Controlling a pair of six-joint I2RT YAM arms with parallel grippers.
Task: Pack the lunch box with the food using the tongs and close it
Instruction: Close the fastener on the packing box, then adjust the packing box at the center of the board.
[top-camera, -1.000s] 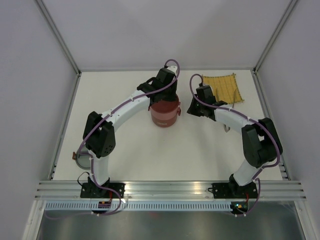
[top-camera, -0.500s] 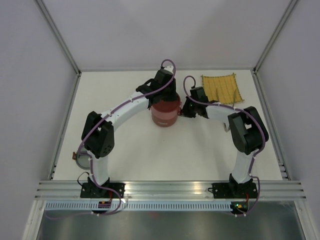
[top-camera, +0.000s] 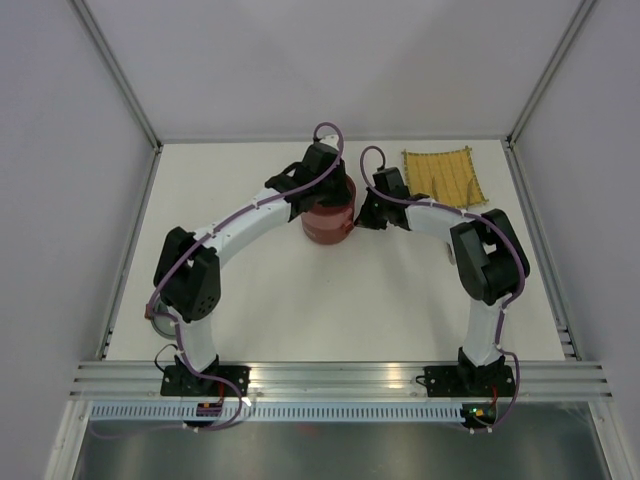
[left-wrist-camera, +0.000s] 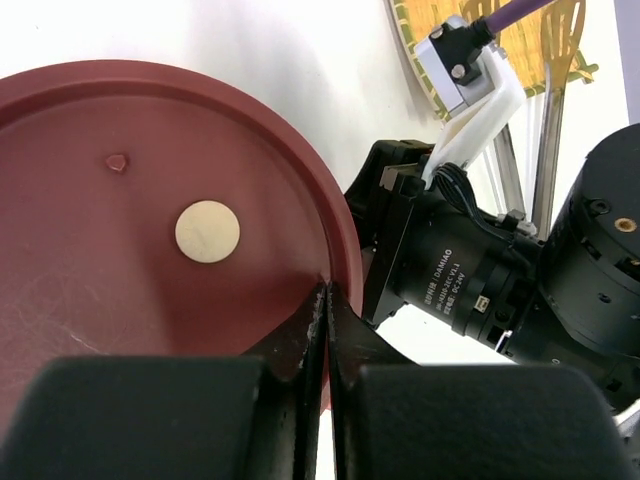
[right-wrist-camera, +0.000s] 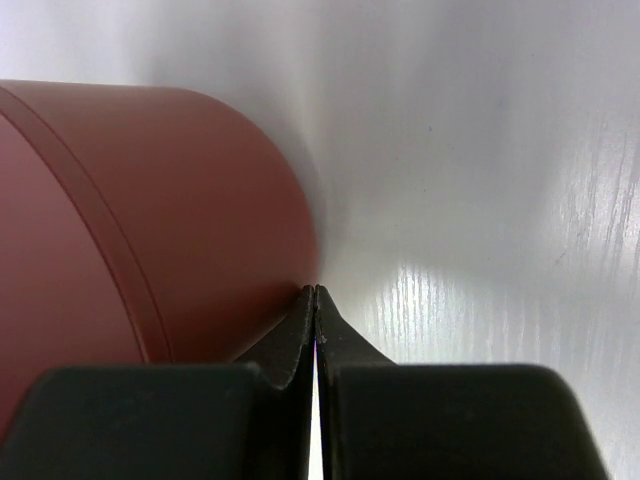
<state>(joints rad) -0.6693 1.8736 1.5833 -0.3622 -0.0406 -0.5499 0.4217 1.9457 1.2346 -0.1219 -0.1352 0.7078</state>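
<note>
We see the lunch box (top-camera: 327, 228) standing closed and stacked towards the back of the table (top-camera: 300, 300), left of the yellow mat (top-camera: 445, 178) and apart from it. Both grippers are at the box. The left gripper (left-wrist-camera: 325, 295) hangs over the top. Its jaws are pressed together with only a hairline slit between them, and their tips sit right at the right-hand rim of the lid (left-wrist-camera: 120, 220). We cannot tell whether that rim is nipped between them or merely touched. The pale knob (left-wrist-camera: 207, 231) lies left of the tips, near the lid's centre, and is not touched. The right gripper (right-wrist-camera: 315, 292) comes in low from the right. Its jaws are also pressed tight together and hold nothing, and their joined point rests against the curved red side wall of the box, down near the table. In the right wrist view the box fills the left side, with a thin groove (right-wrist-camera: 110, 270) running around its wall, so the box lies beside these jaws rather than between them. In the left wrist view the right wrist sits just beyond the lid's rim.
</note>
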